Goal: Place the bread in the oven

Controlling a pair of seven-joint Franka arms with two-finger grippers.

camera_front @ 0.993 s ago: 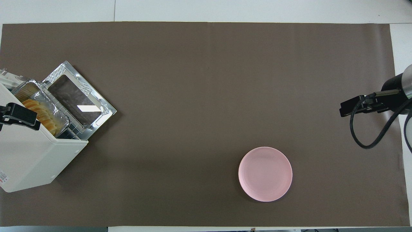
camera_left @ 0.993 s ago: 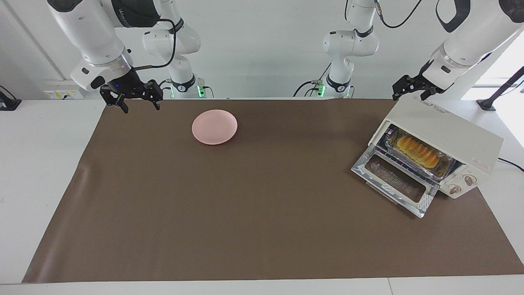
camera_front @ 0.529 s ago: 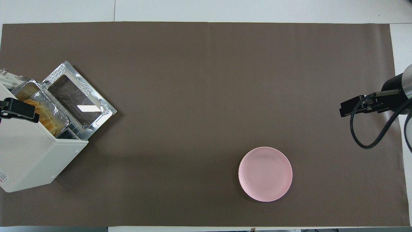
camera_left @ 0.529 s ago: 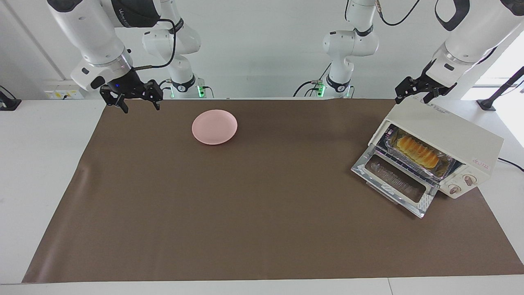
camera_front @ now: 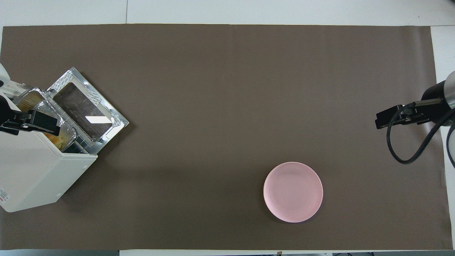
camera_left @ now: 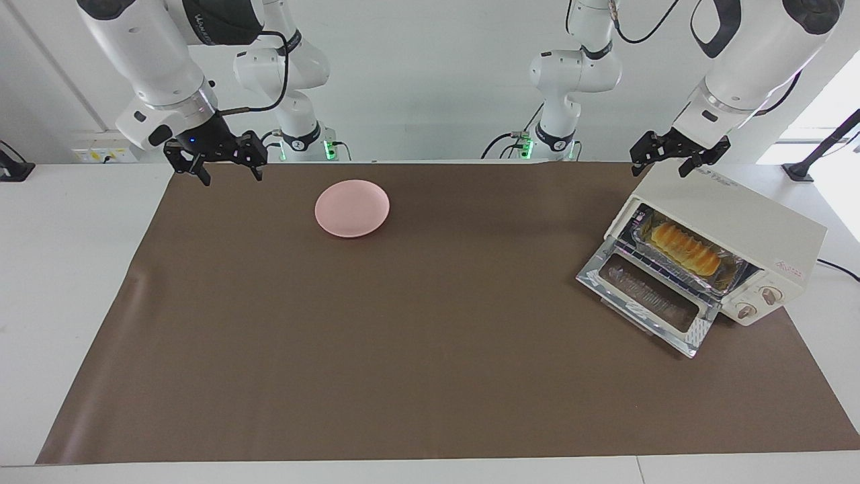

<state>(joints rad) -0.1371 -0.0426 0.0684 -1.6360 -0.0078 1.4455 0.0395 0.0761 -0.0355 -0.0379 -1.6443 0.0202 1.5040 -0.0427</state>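
The small golden-yellow ridged loaf of bread (camera_left: pixel 684 248) already lies in a crinkled silver foil tray (camera_left: pixel 732 272) on the wire rack inside the cream-white boxy toaster oven (camera_left: pixel 739 222), which sits at the left arm's end of the brown table mat (camera_left: pixel 403 336). Its glass drop-down door (camera_left: pixel 648 299) hangs fully open, flat in front of the cavity. To my eye what remains is shutting that door. The left gripper (camera_left: pixel 660 158) hovers above the oven's top corner, fingers spread apart and holding nothing. To do this well, I'd bring it down below the door's free edge, push up from underneath and follow the hinge's arc rather than shoving straight in, since a hard push could slide the light oven on the mat. The tray looks to sit clear of the door's swing. The right gripper (camera_left: pixel 227 162) waits over the middle of the mat's right edge, fingers apart and empty, near a round pink plate (camera_left: pixel 352 208).
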